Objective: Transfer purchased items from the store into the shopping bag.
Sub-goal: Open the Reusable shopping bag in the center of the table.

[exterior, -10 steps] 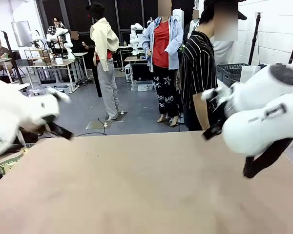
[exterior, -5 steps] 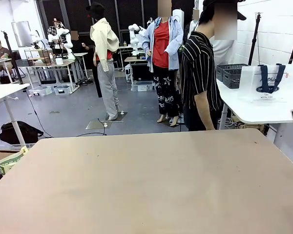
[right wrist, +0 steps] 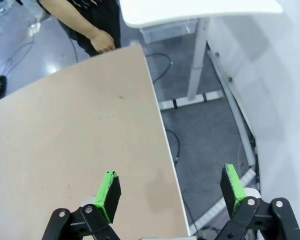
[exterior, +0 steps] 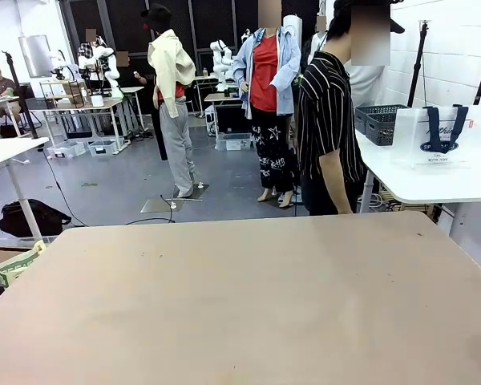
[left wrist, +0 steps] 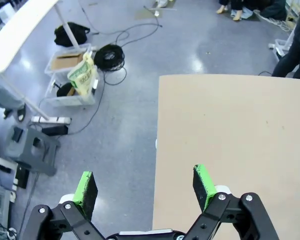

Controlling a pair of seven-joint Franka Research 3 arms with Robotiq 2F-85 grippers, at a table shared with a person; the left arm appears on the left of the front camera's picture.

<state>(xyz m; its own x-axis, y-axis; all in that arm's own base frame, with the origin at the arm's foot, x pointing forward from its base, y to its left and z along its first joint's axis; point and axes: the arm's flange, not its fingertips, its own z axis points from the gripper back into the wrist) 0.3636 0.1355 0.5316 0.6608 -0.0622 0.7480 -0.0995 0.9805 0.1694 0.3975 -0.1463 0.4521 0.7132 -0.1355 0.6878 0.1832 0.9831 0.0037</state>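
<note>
shopping bag (exterior: 441,135): seen upright on white side table (exterior: 409,183), right edge of frame, beside dark baskets (exterior: 378,120) | left gripper (left wrist: 145,184): jaws spread wide, nothing held, bottom centre | right gripper (right wrist: 170,189): jaws spread wide, nothing held, bottom centre

Shopping bag (exterior: 417,132), right of frame: its print too small to read. Basket (exterior: 377,120): partly hidden behind shopping bag. Person (right wrist: 85,17), upper left: partly hidden behind table.

Holds left pincer (left wrist: 144,184) agape, pointing down, high over bench (left wrist: 230,125) left edge; holds right pincer (right wrist: 170,186) equally agape over its right edge.
</note>
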